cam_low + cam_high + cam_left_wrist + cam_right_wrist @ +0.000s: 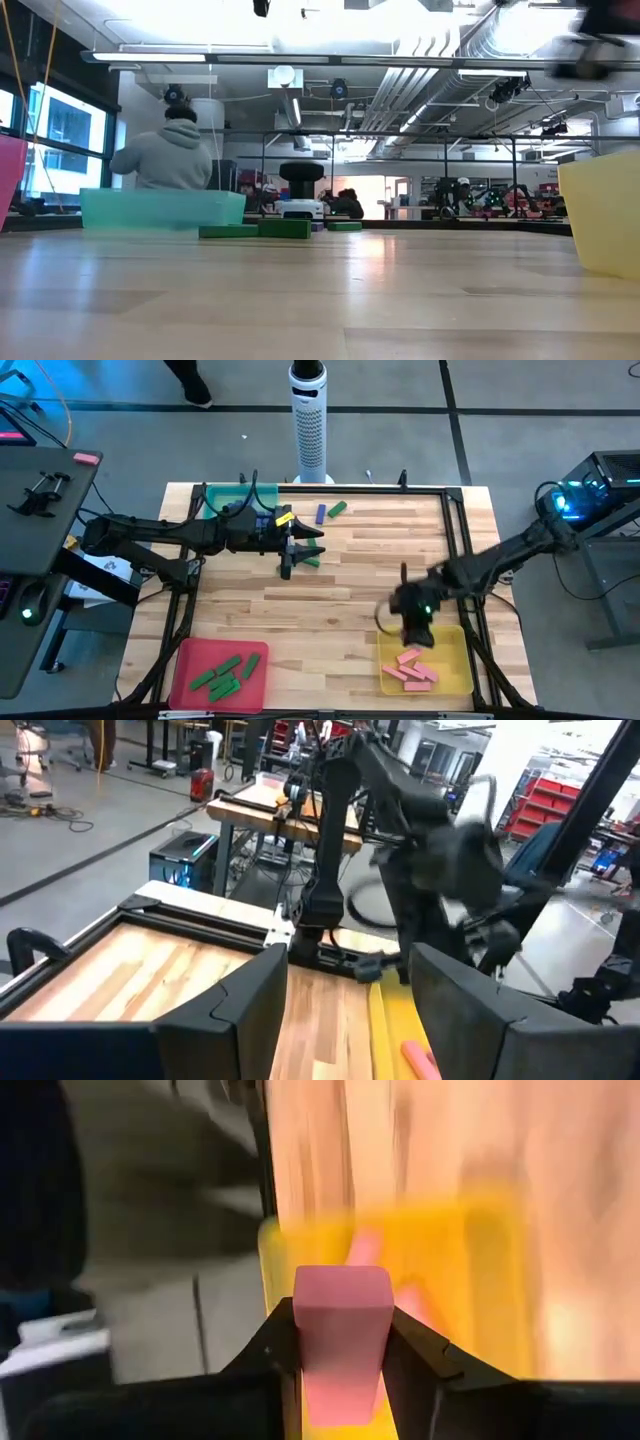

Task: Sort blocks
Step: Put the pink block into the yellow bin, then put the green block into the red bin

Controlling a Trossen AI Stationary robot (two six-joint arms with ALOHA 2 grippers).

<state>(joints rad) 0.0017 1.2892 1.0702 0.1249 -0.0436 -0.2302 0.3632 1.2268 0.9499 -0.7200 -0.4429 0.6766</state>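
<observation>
Red tray [257,652] at the near left holds only green blocks [222,678], so colour appears to fix each tray's contents; the teal tray [218,498] sits at the far left, its blue contents partly hidden under the left arm, so it is probably meant for blue.

Left gripper [290,565] hangs over the far-centre table beside a green block [312,562], its fingers [225,1010] spread with nothing between them; it seems placed there to take one of the strays. A blue block [320,513] and a second green one [337,509] lie loose just beyond it, unsorted; the low view shows green pieces [284,228] flat on the wood beside the teal tray.

Right gripper [417,632] hovers at the far edge of the yellow tray [462,665], which holds several pink blocks [410,670]; in the wrist view its fingers pinch a pink block [342,1338] by its sides, upright, directly above the yellow floor [480,1280]. The hold looks firm and centred, suited to a straight release; judged stage: pink block about to be deposited, remaining strays few.
</observation>
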